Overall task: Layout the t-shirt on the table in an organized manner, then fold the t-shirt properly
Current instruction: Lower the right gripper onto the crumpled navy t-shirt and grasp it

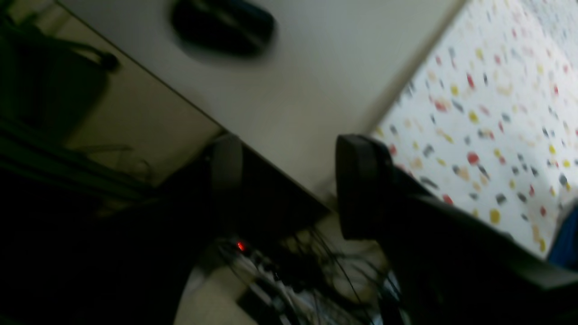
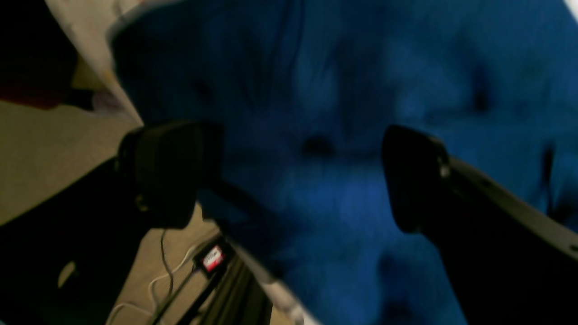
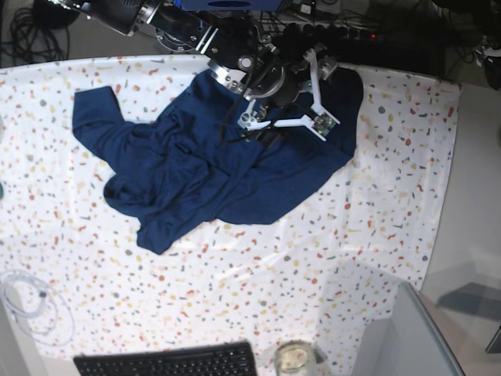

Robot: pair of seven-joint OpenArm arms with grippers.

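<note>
The navy t-shirt (image 3: 211, 168) lies crumpled on the far half of the speckled table (image 3: 258, 274), with one sleeve spread toward the far left. The right arm's wrist hangs over its far right part. In the right wrist view my right gripper (image 2: 293, 176) is open wide just above the blue t-shirt (image 2: 343, 90), with nothing between its fingers (image 2: 171, 171). My left gripper (image 1: 293, 189) is open and empty beside the table's cloth (image 1: 487, 113). A sliver of the t-shirt (image 1: 566, 243) shows at that view's right edge.
A black keyboard (image 3: 168, 362) and a glass jar (image 3: 293, 359) sit at the near edge. A coiled white cable (image 3: 27, 301) lies at the near left. A grey box (image 3: 415, 337) stands at the near right corner. Cables (image 1: 307, 271) lie on the floor beyond the table.
</note>
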